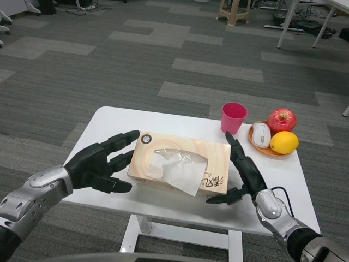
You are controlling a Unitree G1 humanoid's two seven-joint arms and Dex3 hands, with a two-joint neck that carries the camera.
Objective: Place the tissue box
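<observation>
Nearest to us, our left hand [101, 164] reaches in from the lower left over the white table [103, 123], its black fingers spread apart; the fingertips are at the left end of the tissue box [180, 162], and we cannot tell whether they touch it. Our right hand [241, 174] comes in from the lower right, fingers likewise apart, the upper ones pointing up along the box's right end and the thumb stretched toward its near corner, pressing on that end.

Between our hands is the tissue box, a pale wood-pattern carton with a white tissue [182, 169] pulled out of its top slot and draped toward the near edge.

Farther back on the right stands an upright pink cup [233, 118]. Just beside it an orange plate [260, 149] carries a white computer mouse [261, 134], a yellow lemon [284, 142] and a red apple [282, 120]. Beyond the table, grey patterned carpet [163, 60] stretches to furniture legs.
</observation>
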